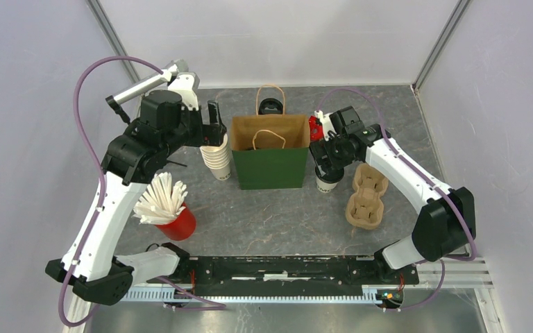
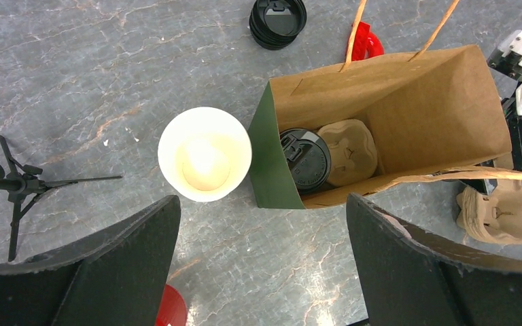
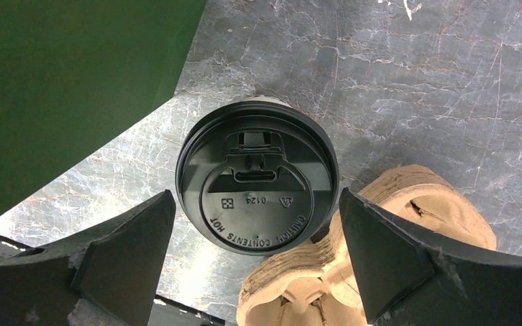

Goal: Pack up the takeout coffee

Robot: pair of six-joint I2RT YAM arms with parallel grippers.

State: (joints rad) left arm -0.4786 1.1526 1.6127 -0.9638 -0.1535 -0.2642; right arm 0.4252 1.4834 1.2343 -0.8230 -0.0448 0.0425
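One takeout coffee cup [image 3: 257, 178], cream with a round black lid, stands on the table [image 3: 448, 81] right of the green paper bag [image 1: 271, 166]. My right gripper [image 3: 257, 204] hangs open just above it, one finger on each side of the lid and neither touching. In the top view that gripper [image 1: 330, 165] hides only the back of the lid. A second lidded cup [image 2: 306, 159] sits inside the bag [image 2: 394, 88] in a pulp carrier [image 2: 348, 151]. Left of the bag, my left gripper [image 2: 262, 224] is open and empty, high above the table; in the top view the left gripper [image 1: 212, 128] is over the cup stack.
A stack of lidless cream cups [image 1: 217, 159] stands against the bag's left side. A red cup of white sticks [image 1: 170, 211] is at front left. Black lids [image 1: 270, 107] and a red object [image 1: 316, 127] lie behind the bag. Pulp carriers [image 1: 366, 198] lie right of the cup.
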